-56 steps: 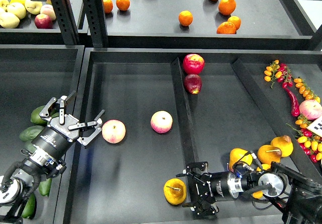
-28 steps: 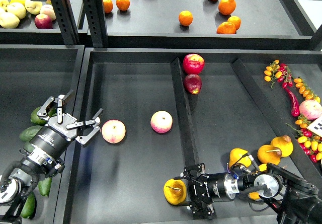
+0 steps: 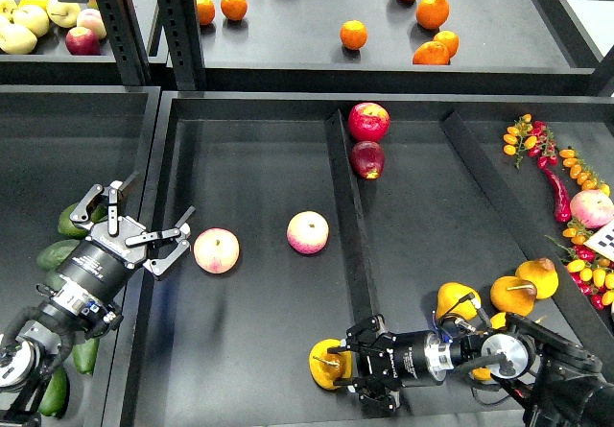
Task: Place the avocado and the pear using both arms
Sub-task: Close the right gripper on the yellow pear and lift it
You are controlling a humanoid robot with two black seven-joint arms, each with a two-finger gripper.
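Observation:
The pear (image 3: 323,366), golden yellow with a short brown stem, lies at the front of the middle tray (image 3: 249,350). My right gripper (image 3: 349,369) lies low and points left. Its fingers are spread on either side of the pear's right half. Several dark green avocados lie in the left tray beside and under my left arm, one (image 3: 70,219) just behind the wrist and one (image 3: 56,253) beside it. My left gripper (image 3: 144,224) is open and empty over the wall between the left and middle trays. It is next to a pink peach (image 3: 216,250).
A second peach (image 3: 307,232) lies mid-tray. A raised divider (image 3: 345,216) splits the tray, and two red apples (image 3: 368,122) sit at its far end. Several more yellow pears (image 3: 513,293) lie by my right arm. Chillies and small tomatoes (image 3: 566,187) are at far right. Oranges (image 3: 354,35) are on the upper shelf.
My right gripper has slid left across the tray floor until its fingers flank the pear, which shifted slightly left. My left gripper has hardly moved.

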